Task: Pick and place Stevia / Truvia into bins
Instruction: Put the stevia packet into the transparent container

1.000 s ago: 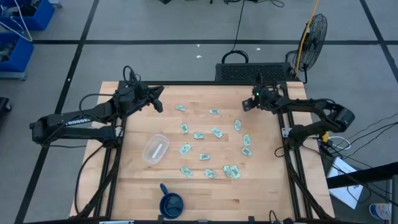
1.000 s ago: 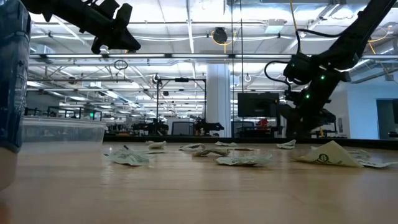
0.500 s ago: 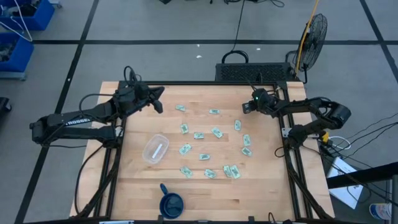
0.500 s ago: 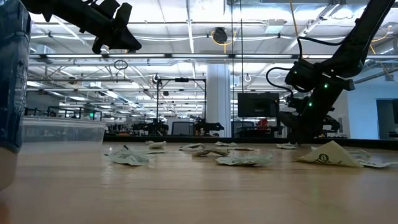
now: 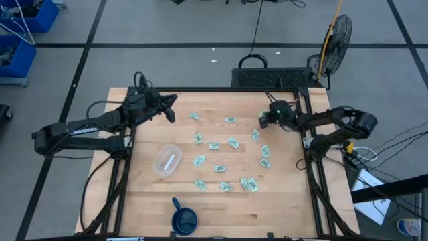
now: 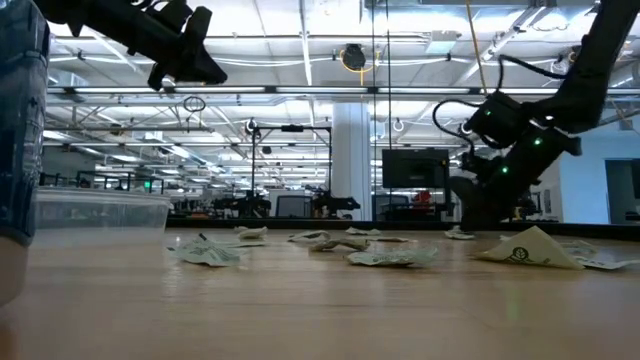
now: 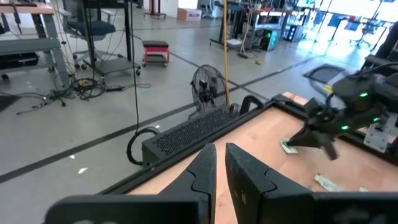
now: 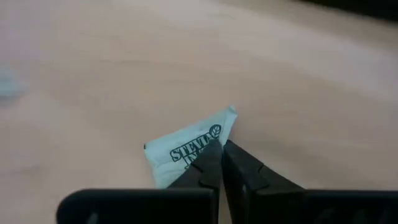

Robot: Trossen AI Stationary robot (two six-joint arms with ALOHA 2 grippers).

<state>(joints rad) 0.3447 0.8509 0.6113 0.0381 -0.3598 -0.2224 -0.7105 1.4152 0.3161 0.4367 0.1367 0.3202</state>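
green sachet (image 8: 189,149) at right hand (image 8: 221,149)

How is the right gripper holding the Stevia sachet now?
By a corner of the sachet. It is pinched between the fingertips. The right gripper is shut on it and needs no opening.

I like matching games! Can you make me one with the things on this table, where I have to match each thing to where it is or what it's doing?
Things:
1. clear tub
2. blue cup
3. right claw
4. left claw

Places:
A. near edge of the table
B. low over the table, tips shut on a Stevia sachet
C. raised over the far left corner
D. left of the scattered sachets

Pairs: 1-D, 2-A, 3-B, 4-C
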